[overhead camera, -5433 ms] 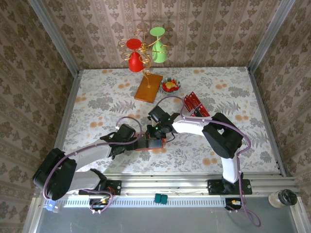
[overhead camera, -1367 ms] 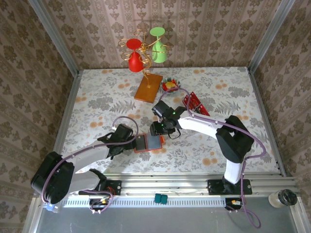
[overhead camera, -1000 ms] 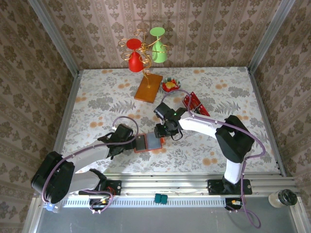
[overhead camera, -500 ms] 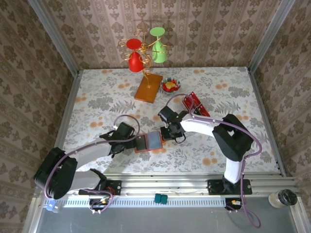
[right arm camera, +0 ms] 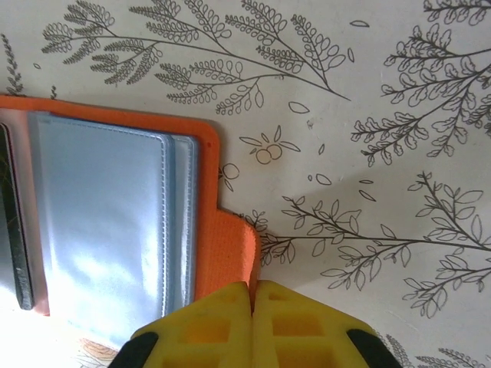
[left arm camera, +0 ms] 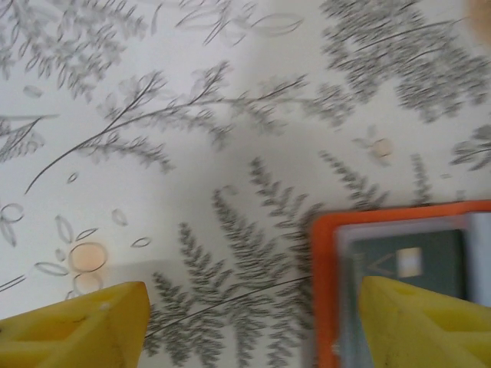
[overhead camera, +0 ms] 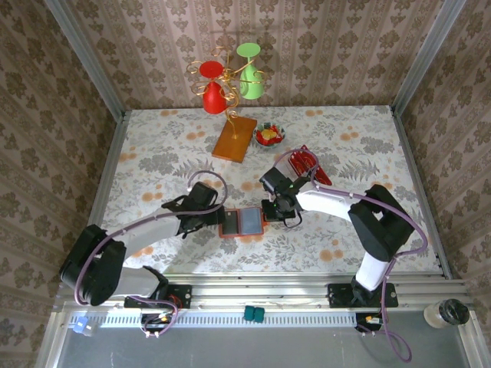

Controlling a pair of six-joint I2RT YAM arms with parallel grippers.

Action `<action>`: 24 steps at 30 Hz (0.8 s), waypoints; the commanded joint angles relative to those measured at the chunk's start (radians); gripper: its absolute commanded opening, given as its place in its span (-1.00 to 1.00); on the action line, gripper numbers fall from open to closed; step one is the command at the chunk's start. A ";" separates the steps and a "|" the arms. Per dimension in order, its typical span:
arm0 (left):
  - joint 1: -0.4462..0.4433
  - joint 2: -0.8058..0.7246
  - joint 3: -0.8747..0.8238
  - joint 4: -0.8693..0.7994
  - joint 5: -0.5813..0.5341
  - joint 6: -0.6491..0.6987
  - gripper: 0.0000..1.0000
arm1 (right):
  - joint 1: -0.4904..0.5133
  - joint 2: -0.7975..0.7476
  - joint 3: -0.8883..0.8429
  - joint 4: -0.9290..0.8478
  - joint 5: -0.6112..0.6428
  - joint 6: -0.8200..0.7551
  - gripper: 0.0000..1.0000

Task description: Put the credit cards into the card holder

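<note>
The orange card holder (overhead camera: 242, 221) lies open on the floral table (overhead camera: 153, 157) between the left gripper (left arm camera: 253, 326), jaws wide and empty, and the right gripper (right arm camera: 252, 310), jaws closed together at its tab.

card holder (left arm camera: 399, 245) — half off-frame, blurry

card holder (right arm camera: 230, 241) orange, matt, grainy cloth-like; inner pocket panel (right arm camera: 100, 222) smooth, glossy plastic sheen; tablecloth (right arm camera: 368, 115) matt print; right gripper (right arm camera: 252, 297) matt yellow plastic.

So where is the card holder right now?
Top view: the card holder lies open, front centre of the table, between the left end effector and right end effector.
</note>
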 commanded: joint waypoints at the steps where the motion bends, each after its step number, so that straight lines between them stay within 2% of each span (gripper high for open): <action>1: -0.031 -0.029 0.038 0.017 0.029 -0.022 0.47 | 0.005 -0.060 -0.031 0.021 -0.029 0.037 -0.74; 4: -0.067 -0.028 0.044 0.034 0.025 -0.051 0.47 | 0.005 -0.090 -0.041 0.020 -0.027 0.051 -0.44; 7: -0.103 -0.018 0.039 0.051 0.020 -0.075 0.46 | 0.005 -0.124 -0.030 0.009 -0.017 0.053 -0.40; 11: -0.145 0.001 0.024 0.071 0.015 -0.101 0.47 | 0.005 -0.127 0.012 -0.001 -0.033 0.042 -0.45; 16: -0.190 0.019 0.009 0.078 -0.008 -0.118 0.46 | 0.005 -0.038 0.084 0.002 -0.090 0.024 -0.62; 19: -0.201 0.033 0.005 0.079 -0.018 -0.115 0.47 | 0.005 0.011 0.108 0.019 -0.117 0.023 -0.74; 24: -0.204 0.055 0.001 0.082 -0.026 -0.095 0.47 | 0.004 0.079 0.124 0.041 -0.138 0.026 -0.81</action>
